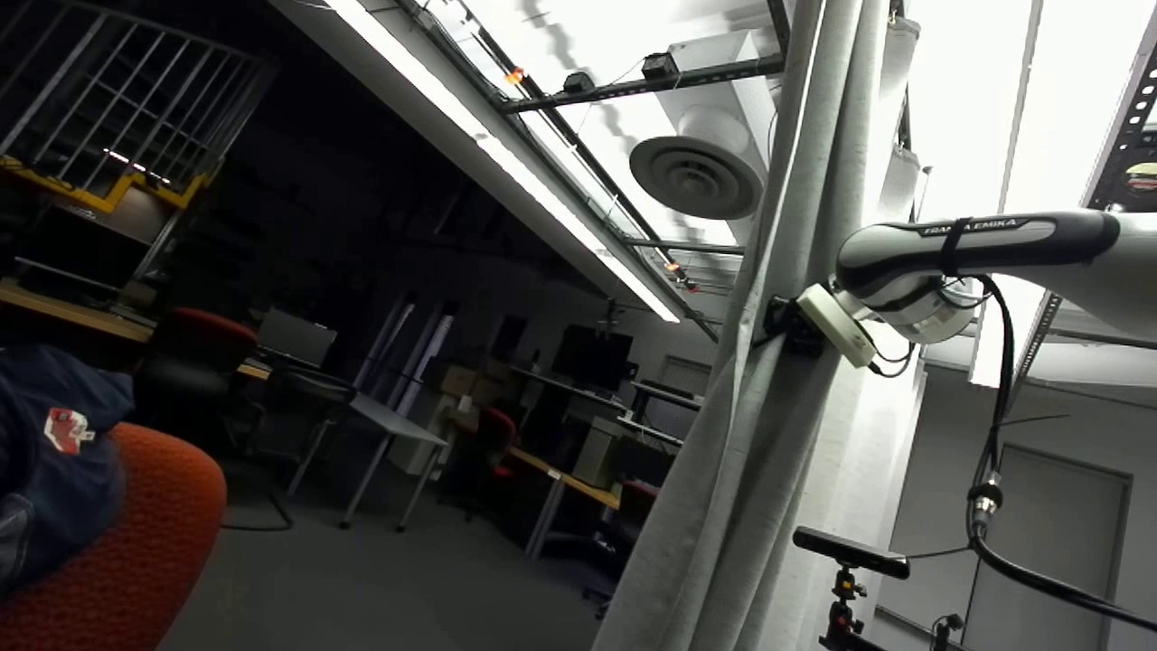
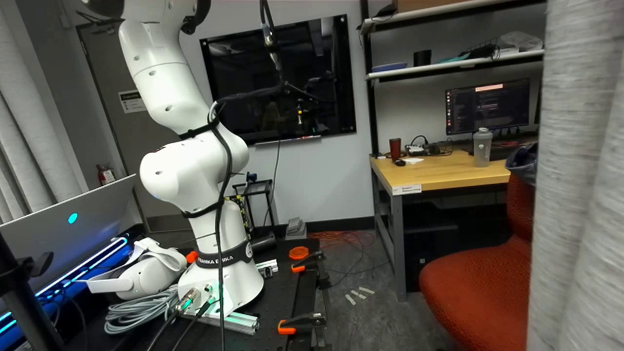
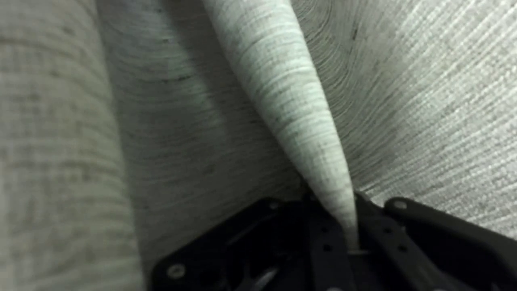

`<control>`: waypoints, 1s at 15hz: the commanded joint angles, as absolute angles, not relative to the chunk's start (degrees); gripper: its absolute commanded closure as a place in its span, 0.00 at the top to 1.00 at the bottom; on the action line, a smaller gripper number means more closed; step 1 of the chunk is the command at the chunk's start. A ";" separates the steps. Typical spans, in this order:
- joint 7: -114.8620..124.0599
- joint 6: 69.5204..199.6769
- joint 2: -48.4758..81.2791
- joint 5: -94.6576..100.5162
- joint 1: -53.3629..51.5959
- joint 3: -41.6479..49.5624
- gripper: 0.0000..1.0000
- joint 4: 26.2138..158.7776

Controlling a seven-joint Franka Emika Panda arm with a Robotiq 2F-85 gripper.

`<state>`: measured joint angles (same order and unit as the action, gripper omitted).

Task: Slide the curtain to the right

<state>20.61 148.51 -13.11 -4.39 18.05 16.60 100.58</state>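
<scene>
The pale grey-white curtain (image 1: 687,542) hangs in long vertical pleats, bunched beside the arm in an exterior view. Pleated pale fabric (image 2: 575,195) also fills the right edge of an exterior view. My gripper (image 1: 776,325) is at the bunched pleats, its fingers partly hidden by the fabric. In the wrist view the curtain (image 3: 278,89) fills the picture, and a narrow fold runs down between the fingers of my gripper (image 3: 337,202). The fingers are close together and pinch this fold. The gripper is out of view where the arm (image 2: 170,170) and its base show.
A camera on a stand (image 1: 850,551) stands right of the curtain, below the arm. A cable (image 1: 1003,380) hangs from the arm. An orange chair (image 2: 480,287) and a desk (image 2: 438,170) stand near the curtain. More pale curtain (image 2: 34,126) hangs at far left.
</scene>
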 commanded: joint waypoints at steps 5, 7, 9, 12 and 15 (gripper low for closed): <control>16.46 147.20 -3.38 -16.62 21.11 27.05 0.00 93.62; 16.18 148.84 -3.20 -15.50 20.86 26.02 0.00 93.57; 16.07 150.10 -4.07 -13.40 20.16 24.04 0.00 94.39; 14.66 150.36 -5.74 -11.53 18.64 20.70 0.00 96.38; 13.40 150.11 -8.45 -7.90 16.18 16.38 0.00 99.82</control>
<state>15.49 149.34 -5.69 -10.94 18.16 19.24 95.53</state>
